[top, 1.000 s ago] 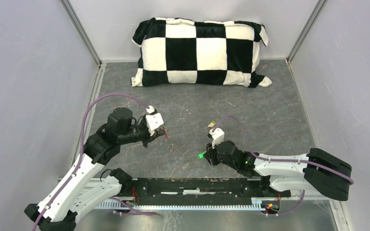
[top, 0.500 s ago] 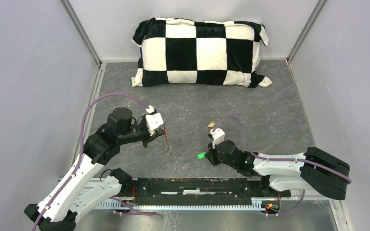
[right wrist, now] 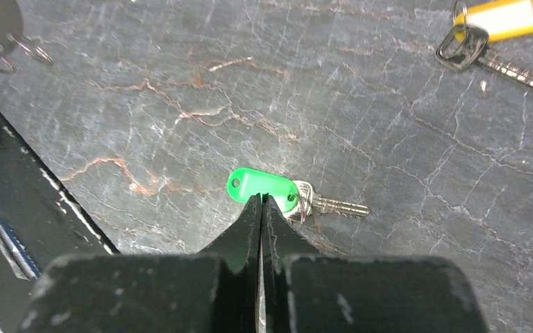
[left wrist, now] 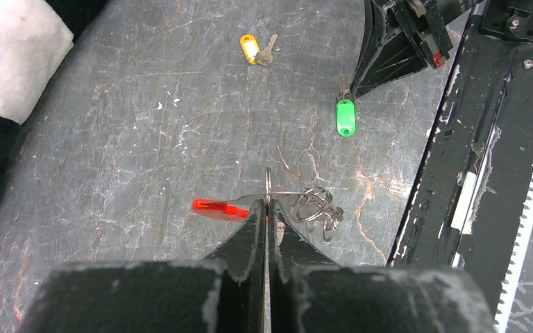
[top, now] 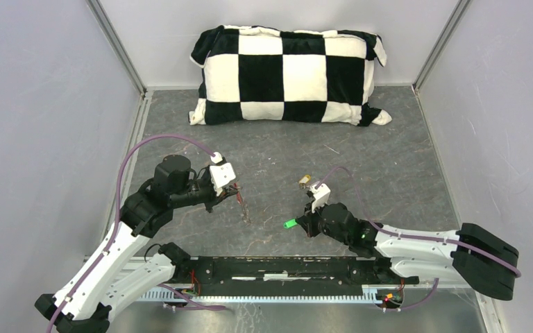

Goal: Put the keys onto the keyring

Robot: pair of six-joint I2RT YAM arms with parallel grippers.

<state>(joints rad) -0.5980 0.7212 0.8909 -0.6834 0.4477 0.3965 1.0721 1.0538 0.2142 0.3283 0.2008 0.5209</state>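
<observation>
The checkered pillow [top: 288,73] lies along the far edge of the table [top: 388,152]. Of the two arms, only the right has moved in the last second. Its elbow has sunk toward the near-right corner and its forearm now reaches out flatter. The left arm has held its pose by the left edge.

The left gripper [left wrist: 267,205] has its fingers pressed together on the wire of the keyring [left wrist: 312,205]. The red tag [left wrist: 212,207] sticks out on one side and the chain links dangle on the other.

The right gripper [right wrist: 261,200], near the middle of the near edge, has its fingers pinched shut just above the green-tagged key [right wrist: 264,186]. That key has barely shifted despite the arm's change.

The yellow-tagged key [right wrist: 503,17] lies untouched, further toward the middle of the table.

This looks like re-posing to pick up the green key. The two grippers are well apart and nothing is threaded yet.
</observation>
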